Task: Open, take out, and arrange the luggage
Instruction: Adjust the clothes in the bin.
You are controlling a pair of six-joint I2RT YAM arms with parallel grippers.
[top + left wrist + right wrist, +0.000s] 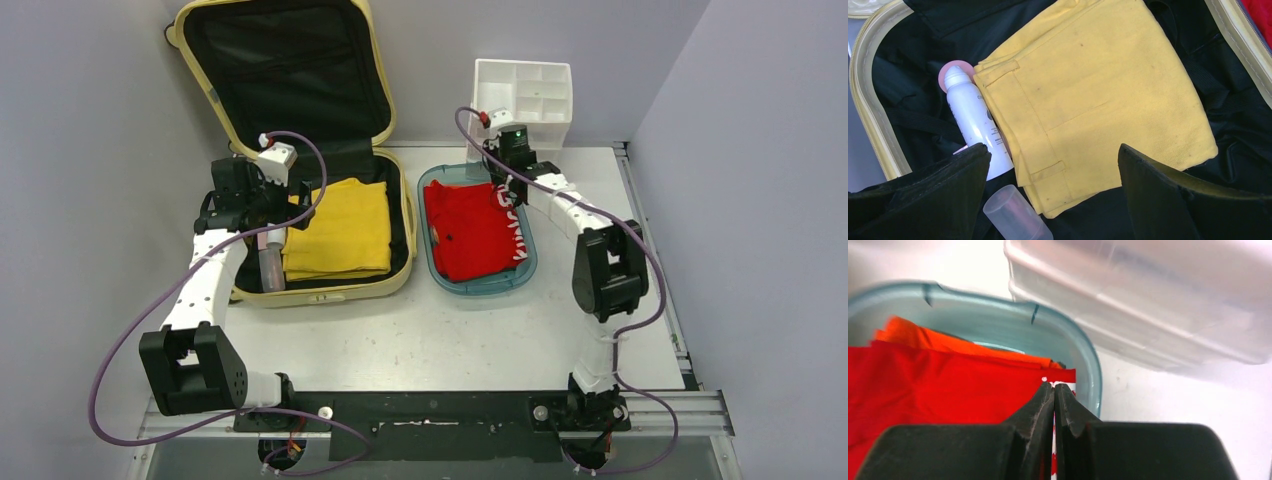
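The pale-yellow luggage (330, 293) lies open at the back left, its lid standing upright and showing black lining. In its base lie a folded yellow cloth (340, 230) and, along the left side, a white spray bottle (975, 125) and a clear-capped bottle (1015, 212). My left gripper (262, 208) hovers open and empty over the base's left part; in the left wrist view the gripper (1053, 165) spans the near corner of the yellow cloth (1098, 90). My right gripper (503, 190) is shut and empty above the back right corner of the teal tray; its wrist view shows it (1054, 386) closed.
The teal tray (528, 270) right of the luggage holds a folded red cloth (470, 230) over an orange one (948, 340). A white drawer organizer (525, 95) stands behind the tray against the wall. Walls close in on three sides.
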